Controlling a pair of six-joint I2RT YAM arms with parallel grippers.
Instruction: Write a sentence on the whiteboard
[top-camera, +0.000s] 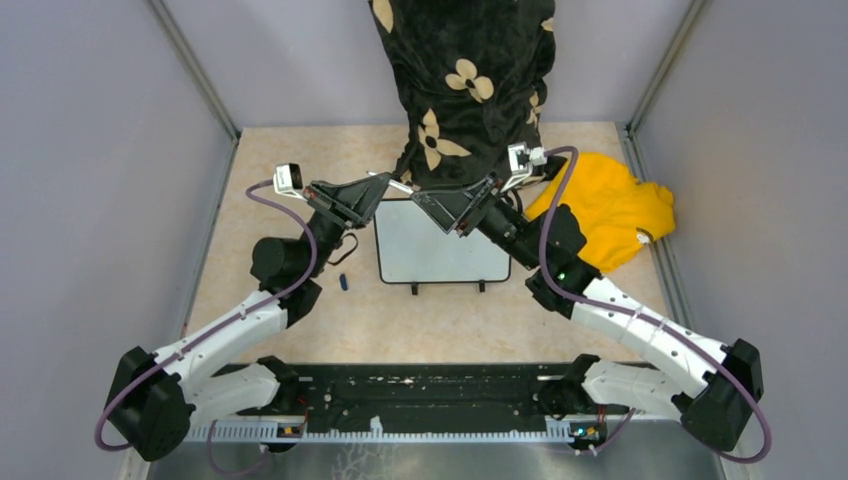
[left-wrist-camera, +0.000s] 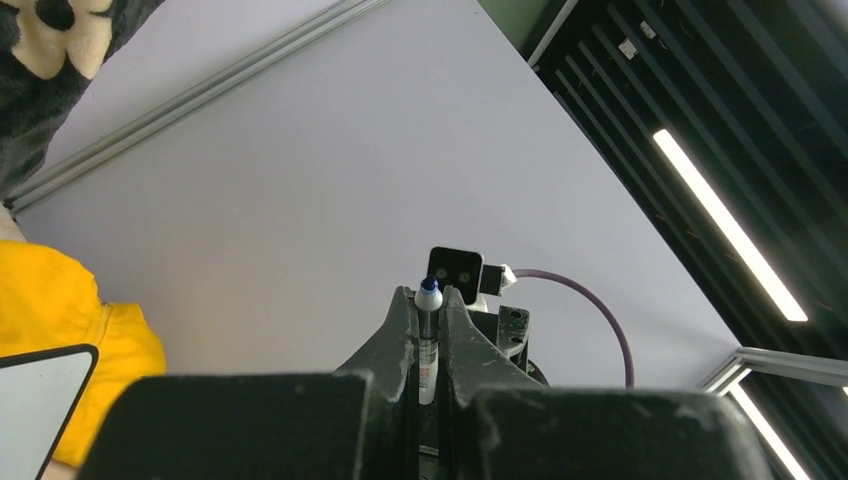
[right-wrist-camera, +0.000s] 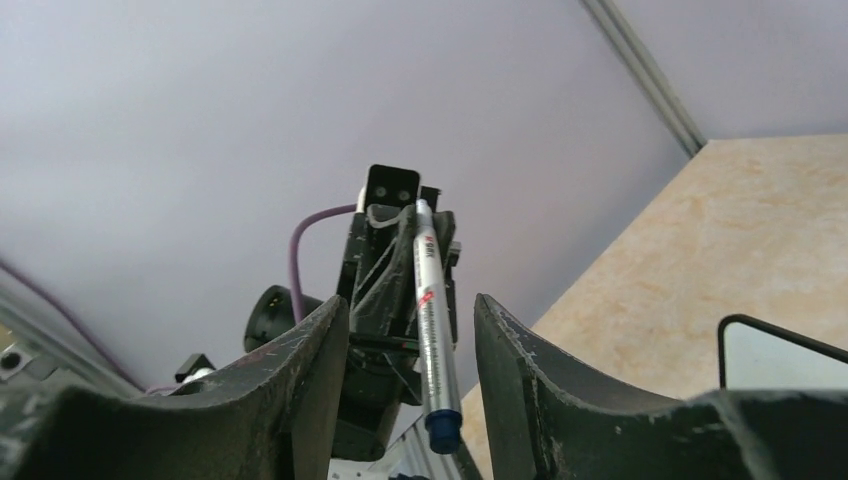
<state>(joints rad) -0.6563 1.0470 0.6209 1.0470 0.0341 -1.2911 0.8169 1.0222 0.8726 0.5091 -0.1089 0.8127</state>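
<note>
The whiteboard (top-camera: 440, 250) lies near the middle of the bench (top-camera: 420, 325), its 2 small black feet pointing toward the near edge. The part of its face that shows is plain white. Its far edge is partly hidden under the 2 grippers, which meet above it.

The left gripper (left-wrist-camera: 430, 310) reaches in from the left edge side. Its jaws are clamped together on a marker (right-wrist-camera: 430, 310), which has a white barrel with printing along it. The left wrist view shows the marker upright between the 2 fingers, its blue end poking out past their tips toward the other arm.

The right gripper (right-wrist-camera: 410, 303) comes in from the right and faces the left one. Its jaws stand apart, 1 finger on each side of the marker's blue end. The right wrist view shows a gap on both sides, so they grip nothing.

A crumpled yellow cloth (top-camera: 610, 205) lies beside the whiteboard toward the far right corner, close to the right edge. A small blue object (top-camera: 343, 282), too small to identify, rests on the bench just left of the whiteboard's near left corner. A dark cloth with pale flowers (top-camera: 465, 80) hangs at the far edge, directly behind the grippers.
</note>
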